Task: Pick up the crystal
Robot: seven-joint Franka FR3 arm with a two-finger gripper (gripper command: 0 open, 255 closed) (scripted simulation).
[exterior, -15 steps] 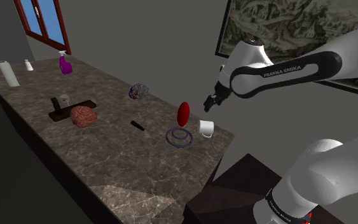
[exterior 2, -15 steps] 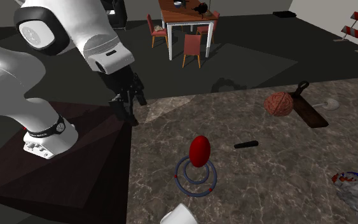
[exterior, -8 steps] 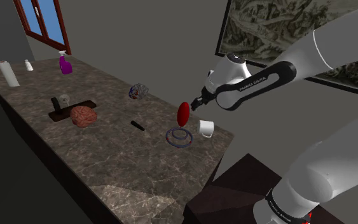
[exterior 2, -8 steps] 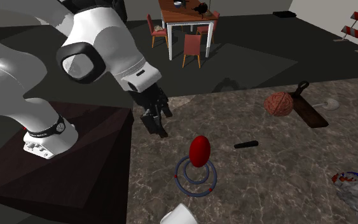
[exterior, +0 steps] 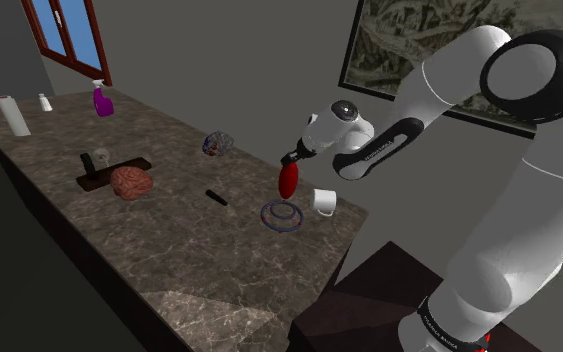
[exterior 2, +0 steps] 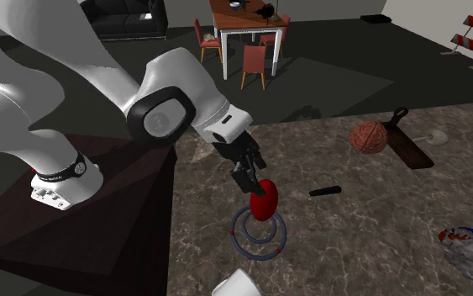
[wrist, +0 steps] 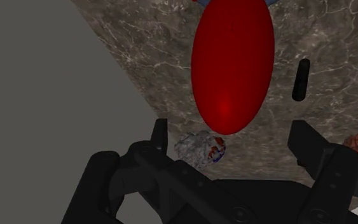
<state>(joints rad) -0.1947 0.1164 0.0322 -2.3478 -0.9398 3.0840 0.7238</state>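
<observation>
Your black gripper (wrist: 231, 126), jaws apart at the tip of the glossy red egg-shaped crystal (wrist: 231, 63), could topple it by closing off-centre, toward the white cup (exterior: 323, 201) at the shoulder view's four o'clock.

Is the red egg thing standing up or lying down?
Standing up. The red crystal stands on end in its ring stand, its pointed ends up and down, not flat on the counter.

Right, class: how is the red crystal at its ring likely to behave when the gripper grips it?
The crystal looks smooth and egg-shaped, so it may slip out of the gripper unless held near its widest part. Standing upright on a narrow end at the ring, it would probably tip and roll if nudged. It looks rigid rather than floppy.
</observation>
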